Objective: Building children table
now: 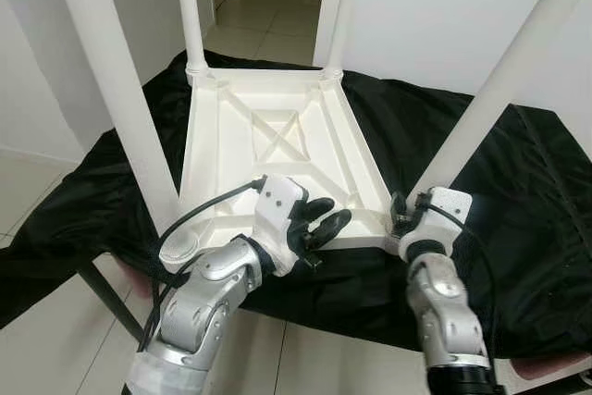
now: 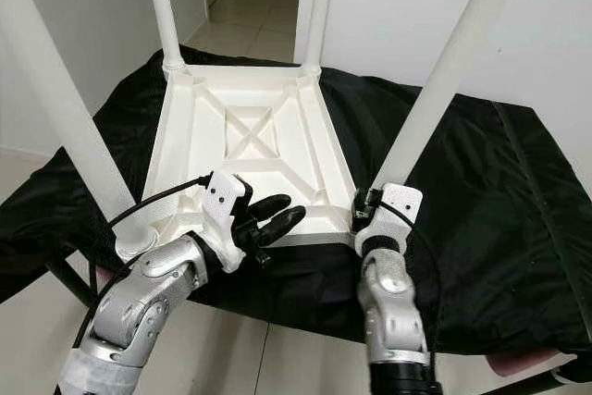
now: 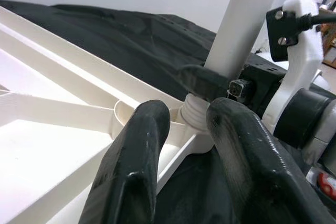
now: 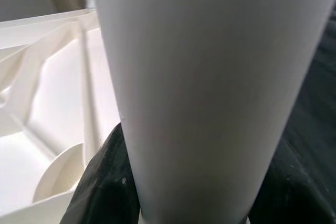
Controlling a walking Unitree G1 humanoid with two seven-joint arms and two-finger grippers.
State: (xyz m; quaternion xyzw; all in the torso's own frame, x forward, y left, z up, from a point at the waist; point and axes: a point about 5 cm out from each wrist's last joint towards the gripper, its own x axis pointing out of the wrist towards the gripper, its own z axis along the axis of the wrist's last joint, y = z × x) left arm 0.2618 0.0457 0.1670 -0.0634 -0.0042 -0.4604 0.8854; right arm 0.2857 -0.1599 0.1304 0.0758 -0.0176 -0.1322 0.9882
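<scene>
A wide black cloth covers the work surface, and on it lies the small white plastic children's table top, upside down with its ribbed, cross-braced underside showing. Four long white tubular legs stand up from its corners: two at the far side, one at the near left, and the near-right leg leaning out a little from its socket. So the build looks close to finished; what seems left is seating that last leg fully and turning the table upright. The right gripper is closed around the base of the near-right leg, just above the corner. The left gripper hovers over the near edge of the table top with its two black fingers spread and nothing between them. The left wrist view gives what the head views cannot: bare screw thread at the foot of that leg, above the socket, suggesting it is not wound home. The right wrist view shows the leg up close with dark fingers pressed against both sides.
</scene>
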